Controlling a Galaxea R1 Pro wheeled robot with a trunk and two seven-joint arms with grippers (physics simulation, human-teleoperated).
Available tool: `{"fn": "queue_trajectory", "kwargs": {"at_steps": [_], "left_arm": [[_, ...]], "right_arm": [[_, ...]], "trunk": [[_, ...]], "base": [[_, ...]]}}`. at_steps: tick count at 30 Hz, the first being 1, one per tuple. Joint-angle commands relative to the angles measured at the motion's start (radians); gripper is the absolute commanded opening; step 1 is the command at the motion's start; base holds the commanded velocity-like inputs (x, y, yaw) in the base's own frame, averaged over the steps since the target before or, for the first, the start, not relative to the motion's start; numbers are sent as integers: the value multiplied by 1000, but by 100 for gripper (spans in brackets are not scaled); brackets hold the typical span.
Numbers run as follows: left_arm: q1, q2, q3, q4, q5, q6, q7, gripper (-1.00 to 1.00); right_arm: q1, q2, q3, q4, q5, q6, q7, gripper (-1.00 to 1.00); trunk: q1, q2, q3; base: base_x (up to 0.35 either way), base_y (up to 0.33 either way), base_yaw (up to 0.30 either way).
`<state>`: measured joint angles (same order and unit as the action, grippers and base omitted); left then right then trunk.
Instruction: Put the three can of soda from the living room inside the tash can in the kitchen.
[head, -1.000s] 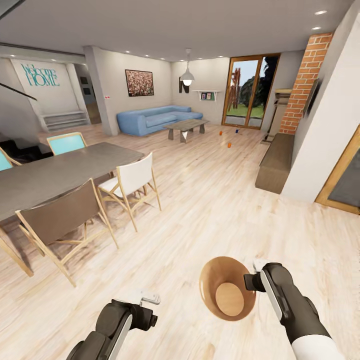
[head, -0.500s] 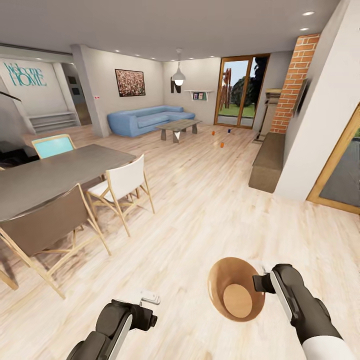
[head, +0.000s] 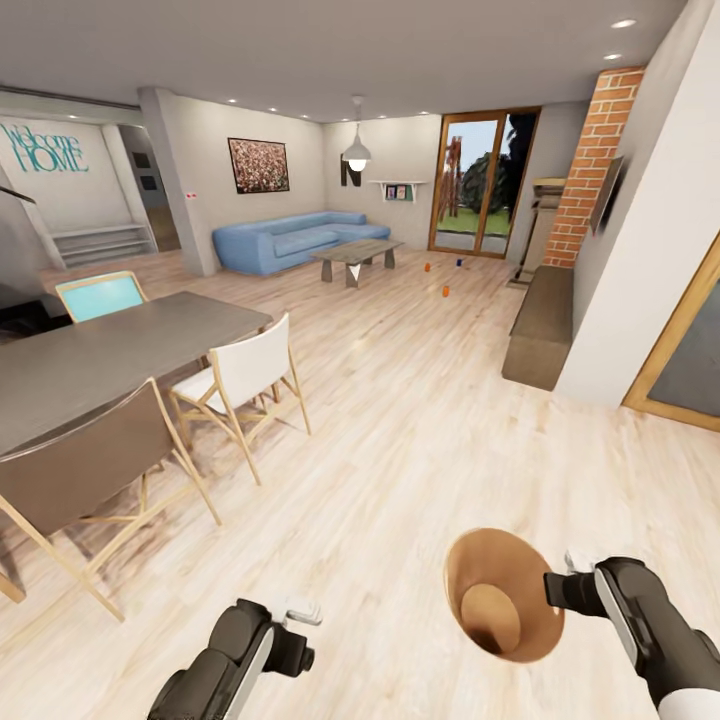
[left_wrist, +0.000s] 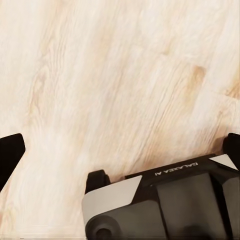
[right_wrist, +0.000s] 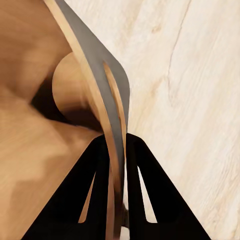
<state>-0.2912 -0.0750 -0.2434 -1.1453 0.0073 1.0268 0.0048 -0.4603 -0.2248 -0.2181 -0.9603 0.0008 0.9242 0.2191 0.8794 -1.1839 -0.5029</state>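
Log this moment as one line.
right gripper: clamped on trash can rim | left gripper: empty | soda cans: on far floor

A pale plank floor (head: 400, 420) runs past a grey table (head: 110, 350) with folding chairs (head: 245, 385) to a blue sofa (head: 290, 240), a low table (head: 355, 257), glass doors (head: 480, 185), a brick chimney (head: 590, 165) and a hanging lamp (head: 356, 155), under white walls and ceiling spots.

1. Bright, even render; recessed round ceiling spotlights (head: 622, 23) and the tall glass garden doors (head: 483, 185) give light.
2. Soft shadows under the wooden folding chairs (head: 243, 385).
3. Wide-angle bending at the edges; wrist views slightly soft.
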Motion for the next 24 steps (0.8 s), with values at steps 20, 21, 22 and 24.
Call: {"fn": "queue_trajectory", "kwargs": {"at_steps": [20, 21, 22, 24], "left_arm": [[-50, -27, 13, 217, 2, -109, 12, 100], [-50, -28, 13, 225, 3, -112, 12, 100], [-50, -29, 13, 233, 3, -114, 12, 100], [-51, -31, 13, 250, 3, -121, 12, 100]], "right_arm": [[17, -20, -7, 258, 15, -196, -7, -100], [17, -21, -8, 264, 16, -201, -7, -100], [17, -22, -8, 270, 16, -207, -7, -100], [17, -22, -8, 289, 16, -230, -7, -100]], "trunk": [[0, 0, 2], [0, 0, 2], [0, 0, 3], [0, 0, 3]], "base": [[4, 1, -29], [0, 0, -120], [0, 0, -96], [0, 0, -55]]}}
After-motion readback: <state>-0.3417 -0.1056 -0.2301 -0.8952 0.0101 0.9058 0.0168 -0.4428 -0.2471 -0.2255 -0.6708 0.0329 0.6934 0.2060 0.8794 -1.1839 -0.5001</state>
